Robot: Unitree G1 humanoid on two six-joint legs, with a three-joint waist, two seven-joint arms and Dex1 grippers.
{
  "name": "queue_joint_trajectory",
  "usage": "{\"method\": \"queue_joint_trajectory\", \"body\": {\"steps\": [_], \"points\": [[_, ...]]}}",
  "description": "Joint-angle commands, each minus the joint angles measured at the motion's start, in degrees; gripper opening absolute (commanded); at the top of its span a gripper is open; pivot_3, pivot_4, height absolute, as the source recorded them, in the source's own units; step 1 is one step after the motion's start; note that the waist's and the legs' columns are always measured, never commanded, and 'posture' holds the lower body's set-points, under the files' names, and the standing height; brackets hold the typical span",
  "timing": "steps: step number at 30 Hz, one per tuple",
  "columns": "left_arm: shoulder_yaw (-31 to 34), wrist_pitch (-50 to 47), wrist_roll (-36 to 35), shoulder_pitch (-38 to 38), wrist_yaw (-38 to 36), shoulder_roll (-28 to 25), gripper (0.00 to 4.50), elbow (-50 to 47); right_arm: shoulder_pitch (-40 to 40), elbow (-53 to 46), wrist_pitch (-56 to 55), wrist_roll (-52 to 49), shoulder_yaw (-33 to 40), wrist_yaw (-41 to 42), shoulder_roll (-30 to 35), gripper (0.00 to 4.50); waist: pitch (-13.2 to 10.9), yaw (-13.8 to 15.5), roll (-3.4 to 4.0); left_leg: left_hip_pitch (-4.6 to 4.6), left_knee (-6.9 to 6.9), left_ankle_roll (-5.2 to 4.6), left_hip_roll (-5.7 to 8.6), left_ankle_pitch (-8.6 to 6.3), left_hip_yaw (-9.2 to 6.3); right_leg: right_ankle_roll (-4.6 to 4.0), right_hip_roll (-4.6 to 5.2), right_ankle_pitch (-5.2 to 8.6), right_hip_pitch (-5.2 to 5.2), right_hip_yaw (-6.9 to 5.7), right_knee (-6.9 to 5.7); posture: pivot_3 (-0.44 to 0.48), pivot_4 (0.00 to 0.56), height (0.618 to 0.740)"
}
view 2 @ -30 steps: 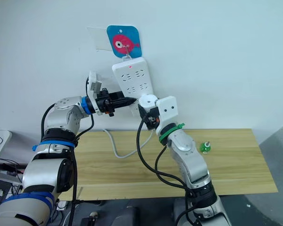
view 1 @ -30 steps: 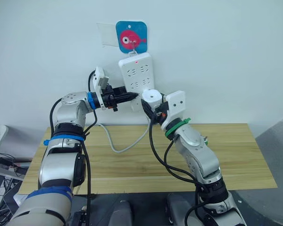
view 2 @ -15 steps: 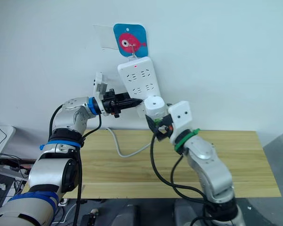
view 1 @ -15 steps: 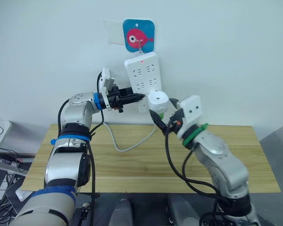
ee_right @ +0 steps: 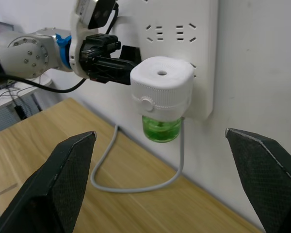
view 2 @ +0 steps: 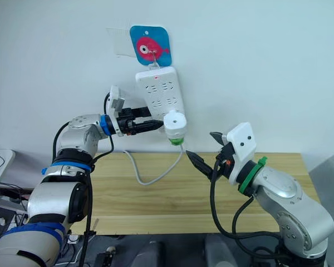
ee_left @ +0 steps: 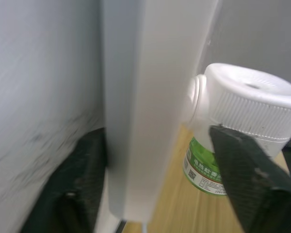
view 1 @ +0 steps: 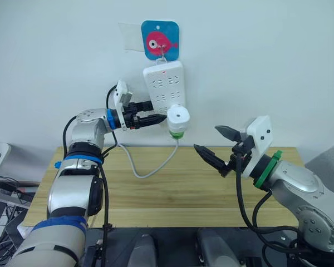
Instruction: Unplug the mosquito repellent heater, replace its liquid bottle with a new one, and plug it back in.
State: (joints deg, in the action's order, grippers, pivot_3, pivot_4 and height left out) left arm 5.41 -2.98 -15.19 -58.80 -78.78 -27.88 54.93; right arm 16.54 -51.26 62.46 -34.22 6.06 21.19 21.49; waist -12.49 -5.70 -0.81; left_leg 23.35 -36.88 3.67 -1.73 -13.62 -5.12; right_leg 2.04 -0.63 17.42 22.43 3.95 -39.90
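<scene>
**Wooden tabletop against a white wall, a cable trailing across it**

A light wooden tabletop [view 1: 156, 194] stands flush against a white wall [view 1: 267, 67], its planks running side to side. A grey cable [view 1: 134, 169] drops from the wall above and loops onto the boards near the back edge, toward the robot's left of centre, before curving up again. The rest of the wood visible in the head views is bare. In the right wrist view the same cable [ee_right: 136, 187] lies in a shallow curve on the wood, close to the wall.
</scene>
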Motion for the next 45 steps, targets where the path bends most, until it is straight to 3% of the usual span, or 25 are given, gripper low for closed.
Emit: {"method": "queue_joint_trajectory", "body": {"steps": [1, 2, 6, 11, 15, 16, 23, 45], "points": [[0.91, 2.89, 0.25, 1.50, -1.97, -4.03, 4.49, -2.54, 1.33, 0.57, -2.70, -1.84, -0.23, 1.17, 0.56, 4.50, -0.13, -0.25, -0.02, 0.00, 0.00, 0.00, -0.01, 0.00, 0.00, 0.00, -0.01, 0.00, 0.00, 0.00, 0.00, -0.071, 0.227, 0.740], [0.91, 2.61, -0.04, 2.42, -2.47, -4.75, 4.49, -3.85, 1.34, 1.10, -3.35, -2.12, -0.60, 1.66, 0.96, 4.50, -0.21, -0.26, -0.02, 0.00, 0.02, 0.00, -0.02, 0.00, 0.02, 0.00, -0.01, 0.00, 0.01, 0.02, 0.01, -0.050, 0.231, 0.740], [2.18, -2.79, -3.51, 11.09, -4.40, -9.64, 4.50, -17.31, 1.39, 4.40, -6.23, -2.43, -3.89, 2.97, 0.07, 3.61, -0.74, -0.15, -0.04, 0.00, 0.07, 0.00, -0.04, 0.00, 0.02, -0.03, 0.01, 0.01, 0.03, 0.03, 0.01, -0.004, 0.238, 0.740], [6.00, -15.36, -13.62, 26.89, 2.26, -10.84, 4.50, -48.80, 2.66, 9.68, -11.37, 1.38, -9.86, 4.30, 0.50, 1.74, -1.42, 1.37, -0.18, 0.12, 0.05, 0.01, -0.07, 0.01, -0.06, -0.05, 0.12, 0.02, 0.15, -0.03, -0.01, 0.040, 0.241, 0.740], [8.50, -21.16, -18.68, 35.39, 8.33, -10.96, 4.50, -62.85, 4.02, 12.96, -14.37, 3.77, -13.00, 3.71, -0.63, 0.24, -1.45, 2.78, -0.20, 0.23, -0.03, 0.02, 0.00, 0.01, -0.12, -0.05, 0.23, 0.02, 0.19, -0.08, -0.01, 0.057, 0.244, 0.740], [8.85, -21.76, -19.42, 36.90, 9.67, -10.74, 4.50, -65.23, 4.21, 13.55, -15.08, 4.40, -13.87, 3.53, -0.99, 0.04, -1.45, 2.99, -0.20, 0.22, -0.04, 0.02, 0.00, 0.01, -0.12, -0.05, 0.24, 0.02, 0.18, -0.09, -0.01, 0.059, 0.244, 0.740], [9.88, -20.61, -21.02, 45.16, 17.69, -7.50, 4.50, -74.01, 5.93, 17.01, -18.45, 9.91, -18.62, -0.79, -6.16, 0.04, -1.46, 3.90, -0.19, 0.21, -0.01, 0.03, 0.01, 0.01, -0.11, -0.05, 0.24, 0.02, 0.21, -0.10, 0.00, 0.062, 0.242, 0.740], [7.65, -18.96, -21.93, 45.20, 19.86, -7.25, 4.50, -73.40, 6.37, 18.75, -20.37, 14.09, -16.36, -4.39, -8.57, 0.04, -1.46, 3.84, -0.19, 0.21, 0.05, 0.04, 0.02, 0.01, 0.00, -0.05, 0.24, 0.02, 0.26, -0.03, 0.03, 0.040, 0.232, 0.740]]}}
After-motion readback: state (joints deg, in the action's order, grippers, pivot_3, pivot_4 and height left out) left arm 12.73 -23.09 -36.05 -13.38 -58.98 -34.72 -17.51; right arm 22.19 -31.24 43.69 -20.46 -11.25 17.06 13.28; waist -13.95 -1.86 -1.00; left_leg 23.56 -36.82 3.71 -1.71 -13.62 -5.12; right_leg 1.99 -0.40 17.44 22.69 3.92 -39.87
